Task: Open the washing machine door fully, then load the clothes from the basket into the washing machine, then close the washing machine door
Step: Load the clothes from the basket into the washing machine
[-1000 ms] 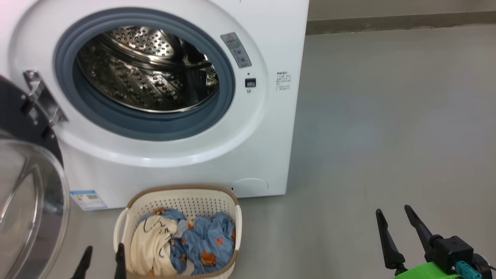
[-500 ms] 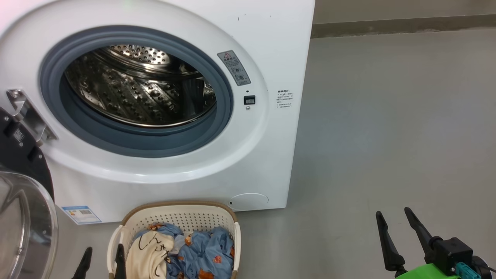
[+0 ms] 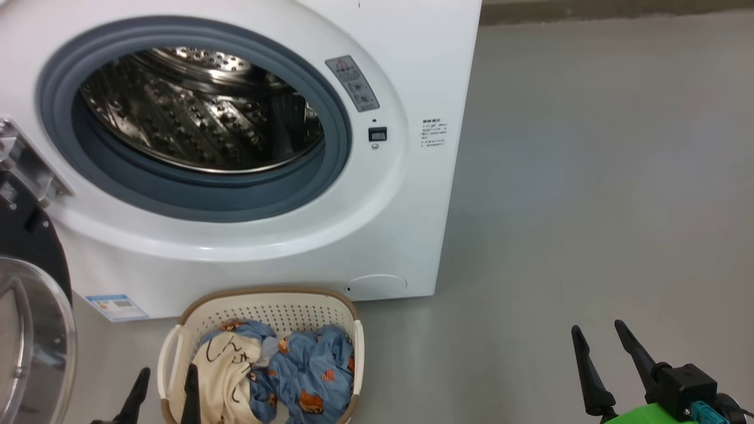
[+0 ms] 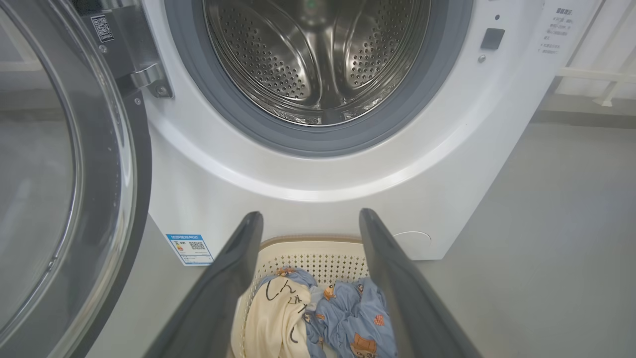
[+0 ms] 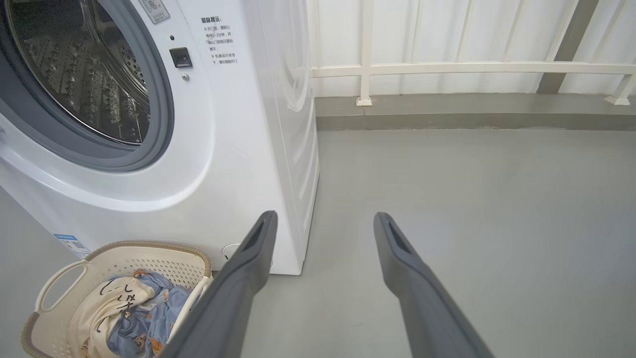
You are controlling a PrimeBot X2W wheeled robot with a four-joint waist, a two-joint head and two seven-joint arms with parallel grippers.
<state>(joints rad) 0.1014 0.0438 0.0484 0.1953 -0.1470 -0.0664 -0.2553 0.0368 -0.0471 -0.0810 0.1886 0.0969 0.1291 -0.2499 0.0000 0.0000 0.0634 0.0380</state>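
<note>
Head view: one big white washing machine stood on the grey floor. Its one round door hung wide open at the left side. Inside the round hole was one shiny drum full of little holes, with one grey-blue rubber ring around it. One small blue label sat low on the front, near the door.

One cream basket stood on the floor just in front of the machine. Two clothes lay in it, touching: one cream piece with black lines on the left, and one blue piece with little bears on the right.

There were two grippers. The left gripper was at the basket's left handle, its two fingers spread apart and holding nothing. I could not tell if it touched the basket. The right gripper was over bare floor, well apart from the basket. Its two fingers were spread apart too, holding nothing.
</note>
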